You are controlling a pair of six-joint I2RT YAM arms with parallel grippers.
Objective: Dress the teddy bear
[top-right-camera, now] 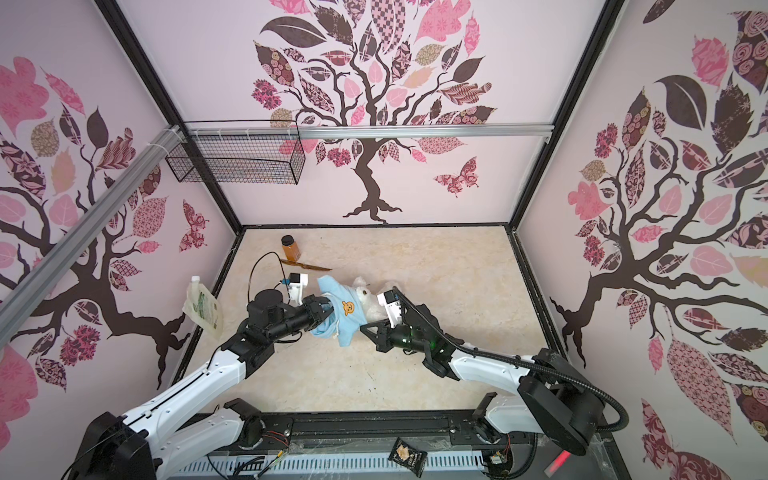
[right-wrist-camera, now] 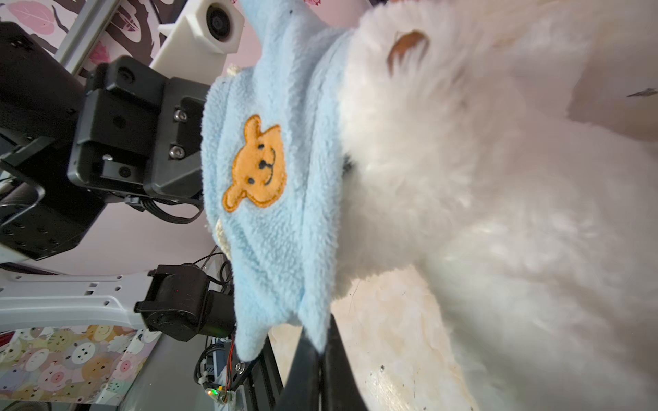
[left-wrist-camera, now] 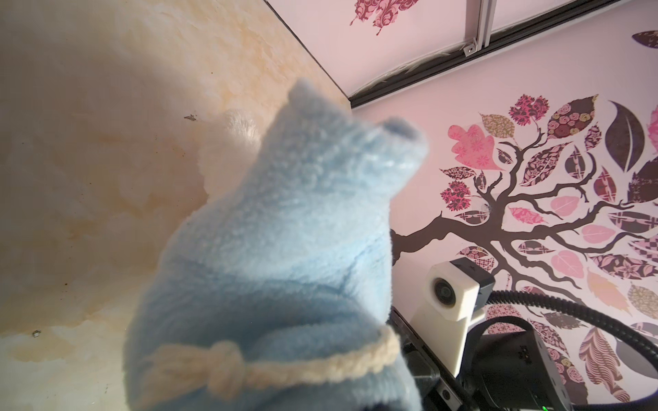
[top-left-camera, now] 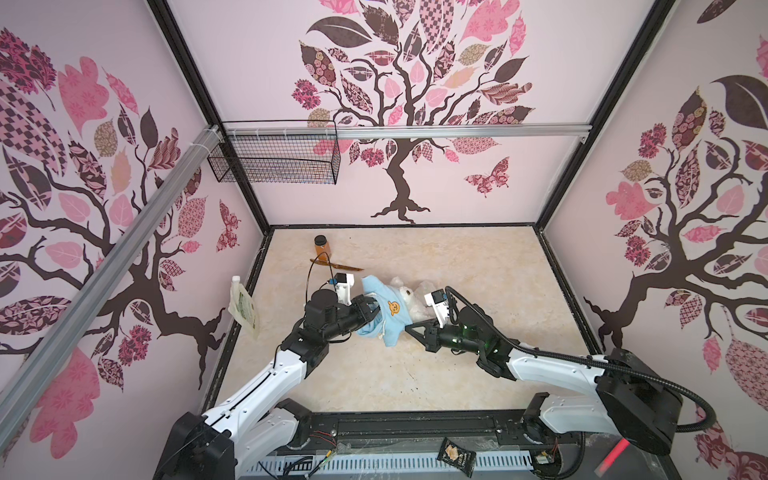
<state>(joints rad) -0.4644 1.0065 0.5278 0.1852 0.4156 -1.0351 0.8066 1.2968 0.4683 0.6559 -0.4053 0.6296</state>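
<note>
Left gripper (top-left-camera: pixel 370 309) is clamped on the bunched light blue hooded shirt (top-left-camera: pixel 388 320), with the cream drawstring (left-wrist-camera: pixel 228 359) right at its wrist camera. Right gripper (top-left-camera: pixel 409 328) has its jaws closed, tips against the shirt's lower hem; can't tell if fabric is pinched. White teddy bear (top-left-camera: pixel 417 309) is held up over mid-tabletop (top-left-camera: pixel 457 374) between both grippers, shirt over one end of it.

Over the table (top-left-camera: pixel 478 266) the shirt (top-left-camera: pixel 386 320) is held up left against the teddy bear (top-left-camera: pixel 417 309), a jar (top-left-camera: pixel 322 246) behind them.
</note>
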